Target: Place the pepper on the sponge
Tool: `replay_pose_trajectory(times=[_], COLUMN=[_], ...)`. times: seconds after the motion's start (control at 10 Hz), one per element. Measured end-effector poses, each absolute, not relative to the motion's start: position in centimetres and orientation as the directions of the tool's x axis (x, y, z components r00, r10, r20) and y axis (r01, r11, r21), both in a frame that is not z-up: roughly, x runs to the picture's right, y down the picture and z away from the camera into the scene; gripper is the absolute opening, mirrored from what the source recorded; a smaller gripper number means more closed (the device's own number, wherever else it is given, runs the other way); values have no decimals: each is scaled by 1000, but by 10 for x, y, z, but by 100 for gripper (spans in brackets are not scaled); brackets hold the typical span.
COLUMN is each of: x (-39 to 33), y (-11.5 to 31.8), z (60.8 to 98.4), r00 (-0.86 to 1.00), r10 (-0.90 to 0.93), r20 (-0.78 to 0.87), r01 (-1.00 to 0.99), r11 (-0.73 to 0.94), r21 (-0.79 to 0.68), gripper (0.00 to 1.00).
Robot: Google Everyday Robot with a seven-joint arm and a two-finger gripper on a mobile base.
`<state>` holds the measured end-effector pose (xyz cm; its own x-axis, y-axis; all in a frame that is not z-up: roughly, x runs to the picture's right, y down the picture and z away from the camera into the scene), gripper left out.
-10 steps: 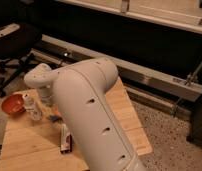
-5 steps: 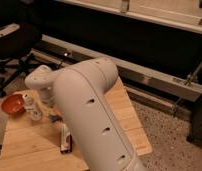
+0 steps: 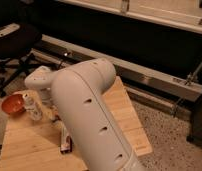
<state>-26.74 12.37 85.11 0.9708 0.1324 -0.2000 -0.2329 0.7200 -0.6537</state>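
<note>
pepper cannot be made out anywhere in this view, and the sponge cannot be picked out either; the robot's own arm [image 3: 89, 115] covers much of the counter [image 3: 125, 119].

the tool [image 3: 32, 106] hangs at the far left end of the arm, straight below a rounded white wrist joint [image 3: 38, 79], and shows only as a pale upright shape low over the left part of the counter. whether it is wide, narrow or holding anything cannot be told. a faint reddish smear sits near its lower end, but what that is cannot be told.

just left of the tool stands a whitish bottle, and further left a round red-orange bowl [image 3: 14, 104], upright near the counter's left edge. to the right of the tool and nearer the camera lies a flat white-and-dark bar [image 3: 65, 144], running lengthwise toward the camera, with its right side hidden by the arm.

the arm is thick, white and smooth, with a few small dark slots along its side. it rises from the bottom edge to a bend above the middle of the counter, then reaches left to the wrist joint.

the counter is light wood in plank strips, bare on its right side. beyond it are a speckled floor [image 3: 169, 137], a long metal rail [image 3: 144, 77] running on a slant, and a dark office chair [image 3: 16, 42] at the upper left.
</note>
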Motion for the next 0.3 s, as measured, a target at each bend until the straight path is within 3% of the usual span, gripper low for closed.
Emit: replay_pose_trajectory(times=[0.3], x=[-271], y=[114], z=[848], r00=[971], r10=[137], r20=[-194], r01=[-232], r11=[730], r21=[-643], gripper=[64])
